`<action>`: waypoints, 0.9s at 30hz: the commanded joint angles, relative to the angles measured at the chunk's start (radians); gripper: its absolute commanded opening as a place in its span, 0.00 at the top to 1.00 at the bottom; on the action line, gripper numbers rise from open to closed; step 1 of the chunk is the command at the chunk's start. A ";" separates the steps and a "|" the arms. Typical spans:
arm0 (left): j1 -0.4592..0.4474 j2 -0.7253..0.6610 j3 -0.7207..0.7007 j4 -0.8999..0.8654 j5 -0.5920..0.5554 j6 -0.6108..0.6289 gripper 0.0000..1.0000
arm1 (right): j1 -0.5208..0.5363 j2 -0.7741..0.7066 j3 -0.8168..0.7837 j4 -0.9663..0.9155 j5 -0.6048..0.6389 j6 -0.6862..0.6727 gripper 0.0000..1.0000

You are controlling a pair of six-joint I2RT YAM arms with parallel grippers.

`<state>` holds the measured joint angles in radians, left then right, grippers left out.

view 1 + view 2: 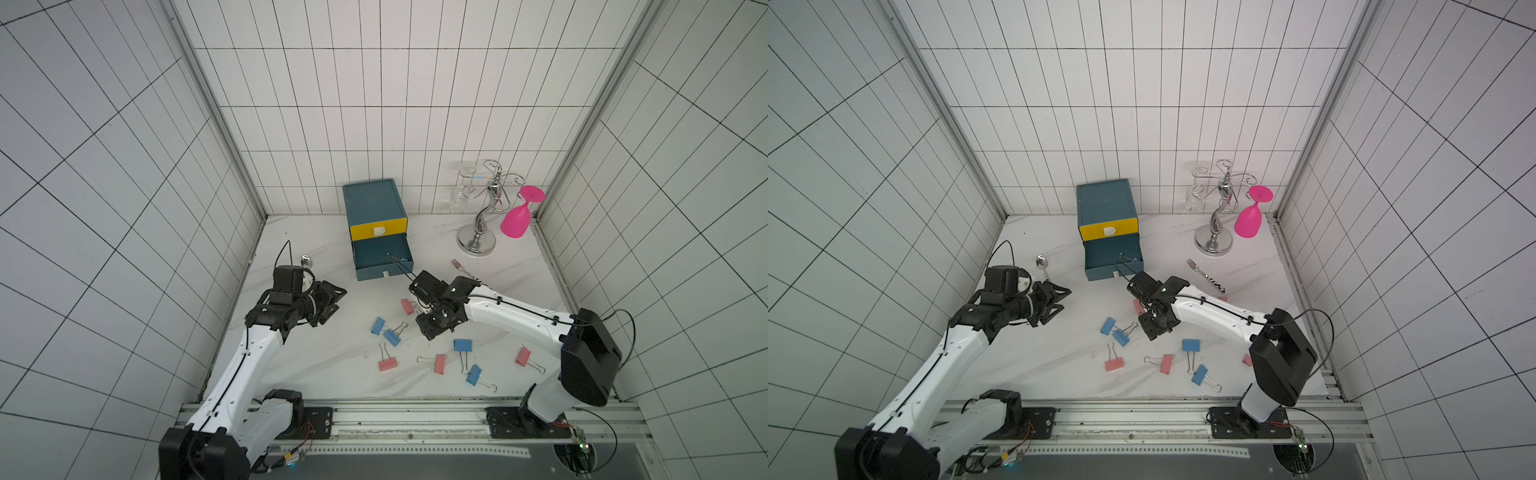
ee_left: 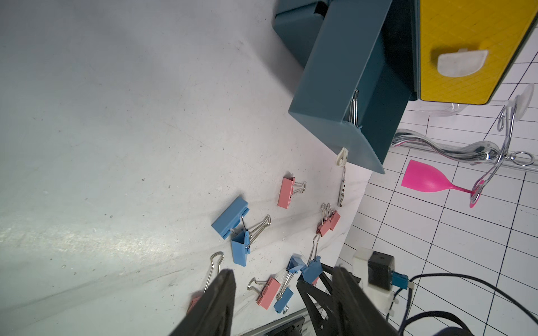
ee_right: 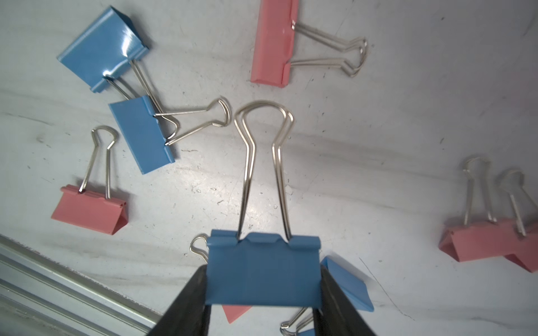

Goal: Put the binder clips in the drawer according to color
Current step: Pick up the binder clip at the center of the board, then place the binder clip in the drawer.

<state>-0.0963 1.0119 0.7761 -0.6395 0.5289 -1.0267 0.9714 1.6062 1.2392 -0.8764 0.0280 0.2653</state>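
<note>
My right gripper (image 3: 263, 293) is shut on a blue binder clip (image 3: 262, 270), pinching its body by both ends with the wire handles pointing away. In a top view it (image 1: 430, 330) hangs above the middle of the table. Several blue and pink binder clips lie loose below, among them a blue pair (image 1: 384, 330), a pink one (image 1: 387, 365) and a blue one (image 1: 462, 345). The lower teal drawer (image 1: 382, 266) is pulled out with a clip (image 2: 353, 110) inside. My left gripper (image 1: 338, 297) hovers open and empty left of the drawer.
The drawer box's yellow upper drawer (image 1: 378, 230) is shut. A chrome glass rack (image 1: 478, 232) with a pink goblet (image 1: 517, 216) stands at the back right. A fork (image 1: 461, 266) lies near it, and a spoon (image 1: 306, 261) behind my left wrist. Tiled walls enclose three sides.
</note>
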 commanded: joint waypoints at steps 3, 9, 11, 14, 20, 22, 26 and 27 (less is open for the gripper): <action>0.003 0.040 0.081 0.055 0.050 0.017 0.43 | -0.046 0.019 0.217 -0.036 0.024 -0.026 0.56; -0.009 0.075 0.117 0.075 0.079 0.008 0.43 | -0.076 0.194 0.520 -0.038 0.012 -0.058 0.56; -0.011 0.076 0.116 0.073 0.083 0.011 0.43 | -0.082 0.270 0.628 -0.048 0.008 -0.064 0.56; -0.010 0.072 0.100 0.067 0.083 0.017 0.43 | -0.092 0.383 0.789 -0.075 0.006 -0.072 0.56; 0.000 0.049 0.053 0.055 0.095 0.022 0.43 | -0.104 0.559 1.037 -0.133 0.022 -0.084 0.54; 0.004 0.040 0.049 0.049 0.098 0.023 0.43 | -0.110 0.599 1.094 -0.149 0.016 -0.083 0.52; 0.015 0.036 0.061 0.025 0.100 0.041 0.43 | -0.120 0.641 1.160 -0.165 0.013 -0.080 0.40; 0.018 0.037 0.066 0.018 0.102 0.047 0.43 | -0.122 0.643 1.169 -0.164 0.012 -0.080 0.37</action>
<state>-0.0887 1.0660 0.8333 -0.6056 0.6224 -1.0122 0.8631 2.2372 2.3592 -0.9989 0.0334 0.1913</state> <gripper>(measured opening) 0.573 0.610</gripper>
